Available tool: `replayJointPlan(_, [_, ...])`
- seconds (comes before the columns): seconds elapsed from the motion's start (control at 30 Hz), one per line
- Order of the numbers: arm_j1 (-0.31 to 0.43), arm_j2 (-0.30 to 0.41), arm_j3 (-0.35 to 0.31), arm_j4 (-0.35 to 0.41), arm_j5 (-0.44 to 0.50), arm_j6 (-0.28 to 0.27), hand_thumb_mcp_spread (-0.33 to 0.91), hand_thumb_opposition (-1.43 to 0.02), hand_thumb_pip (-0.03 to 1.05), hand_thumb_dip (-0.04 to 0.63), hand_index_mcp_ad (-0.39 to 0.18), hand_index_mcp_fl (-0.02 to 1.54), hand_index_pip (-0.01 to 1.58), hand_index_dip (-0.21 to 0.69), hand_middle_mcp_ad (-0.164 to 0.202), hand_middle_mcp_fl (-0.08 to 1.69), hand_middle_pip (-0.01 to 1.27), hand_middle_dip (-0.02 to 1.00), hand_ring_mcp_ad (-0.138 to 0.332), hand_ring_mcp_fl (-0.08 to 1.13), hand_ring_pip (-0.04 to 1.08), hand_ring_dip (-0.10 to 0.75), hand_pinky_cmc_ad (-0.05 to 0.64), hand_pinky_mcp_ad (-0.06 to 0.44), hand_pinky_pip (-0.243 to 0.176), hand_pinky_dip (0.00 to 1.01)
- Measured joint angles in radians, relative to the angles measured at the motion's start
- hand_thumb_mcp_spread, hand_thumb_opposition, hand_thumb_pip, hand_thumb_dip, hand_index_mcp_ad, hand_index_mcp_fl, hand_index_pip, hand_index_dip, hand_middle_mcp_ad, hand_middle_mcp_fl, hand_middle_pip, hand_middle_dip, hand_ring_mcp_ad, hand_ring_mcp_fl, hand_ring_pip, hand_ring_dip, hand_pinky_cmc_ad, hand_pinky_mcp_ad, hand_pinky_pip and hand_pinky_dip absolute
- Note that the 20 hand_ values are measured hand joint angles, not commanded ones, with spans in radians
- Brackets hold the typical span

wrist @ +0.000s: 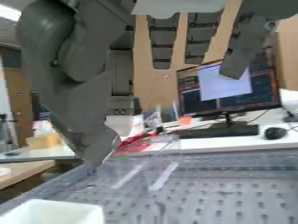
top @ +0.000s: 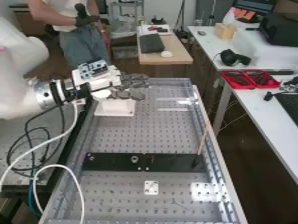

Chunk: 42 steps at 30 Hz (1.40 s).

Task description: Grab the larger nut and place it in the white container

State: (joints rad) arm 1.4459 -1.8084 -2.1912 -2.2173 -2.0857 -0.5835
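"High view first. Record state and position of robot hand."

"Counted one robot hand [top: 130,91], held out level from left, just beyond one white container [top: 114,108] as seen along the bench. Spread, with fingers extended, straight rather than curled, and thumb standing apart. Pinching nothing between them."

"Confirm against wrist view."

"Confirmed: fingers [wrist: 201,37] straight, thumb [wrist: 93,100] well apart from them. Noted one corner of white container, open-topped, near thumb tip but not touching."

"Larger nut inside?"

"No; it is out on bench."

"Proceed to bench."

"Logged one perforated bench top [top: 120,137], with one flat black bar [top: 166,162] lying across, well apart from hand. Counted larger nut [top: 134,159], lying on bar. Also one thin wooden stick [top: 203,136], tilted, lower end at right end of bar. Found one small white plate [top: 151,188], flat on bench top, between bar and near end."

"Beyond bench?"

"Counted two red trays [top: 247,79], side by side on one white table [top: 263,112], right of bench. Also one wooden block [top: 225,31], farther back. From wrist view, added one upright monitor [wrist: 229,90], with one keyboard [wrist: 216,131] in front and one black mouse [wrist: 275,133] beside keyboard."
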Motion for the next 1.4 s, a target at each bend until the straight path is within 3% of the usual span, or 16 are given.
replayJointPlan(0.27, [0.049, -0.07, 0.045, -0.087, -0.113, -0.006, 0.37, -0.99, 0.65, 0.154, -0.175, 0.46, 1.48, 0.0, 0.075, 0.04, 0.13, 0.24, 0.141, 0.0, 0.1, 0.15, 0.332, 0.295, -0.091, 0.47])
replayJointPlan(0.63, [0.072, -0.092, 0.044, -0.116, -0.13, -0.008, 0.37, -0.99, 0.65, 0.154, -0.175, 0.45, 1.49, 0.002, 0.075, 0.04, 0.13, 0.24, 0.141, 0.0, 0.1, 0.15, 0.332, 0.295, -0.091, 0.44])
replayJointPlan(0.7, [0.073, -0.095, 0.05, -0.139, -0.128, -0.021, 0.38, -0.99, 0.65, 0.159, -0.176, 0.38, 1.48, 0.002, 0.075, 0.04, 0.13, 0.24, 0.141, 0.0, 0.1, 0.15, 0.332, 0.295, -0.091, 0.44])
replayJointPlan(0.8, [0.073, -0.098, 0.056, -0.164, -0.12, -0.033, 0.4, -0.96, 0.72, 0.178, -0.213, 0.35, 1.34, 0.0, 0.075, 0.04, 0.13, 0.24, 0.145, 0.0, 0.1, 0.15, 0.332, 0.295, -0.091, 0.44])
replayJointPlan(0.87, [0.069, -0.099, 0.056, -0.157, -0.115, -0.028, 0.4, -0.95, 0.72, 0.178, -0.227, 0.18, 1.22, -0.042, 0.073, 0.02, 0.13, 0.24, 0.145, 0.0, 0.09, 0.15, 0.332, 0.295, -0.091, 0.44])
replayJointPlan(1.07, [0.056, -0.09, 0.051, -0.145, -0.097, -0.015, 0.38, -0.93, 0.72, 0.188, -0.227, 0.04, 1.02, -0.119, 0.073, 0.02, 0.13, 0.24, 0.141, 0.0, 0.08, 0.15, 0.332, 0.295, -0.091, 0.45])
replayJointPlan(1.3, [-0.004, -0.013, 0.062, -0.159, -0.015, 0.021, 0.35, -0.9, 0.72, 0.188, -0.225, 0.04, 0.9, -0.157, 0.073, 0.02, 0.13, 0.24, 0.145, 0.0, 0.09, 0.15, 0.332, 0.295, -0.091, 0.46])
replayJointPlan(1.4, [-0.038, 0.04, 0.072, -0.177, 0.022, 0.029, 0.29, -0.85, 0.72, 0.188, -0.223, 0.02, 0.72, -0.159, 0.073, 0.02, 0.13, 0.24, 0.145, 0.0, 0.09, 0.15, 0.332, 0.295, -0.091, 0.52])
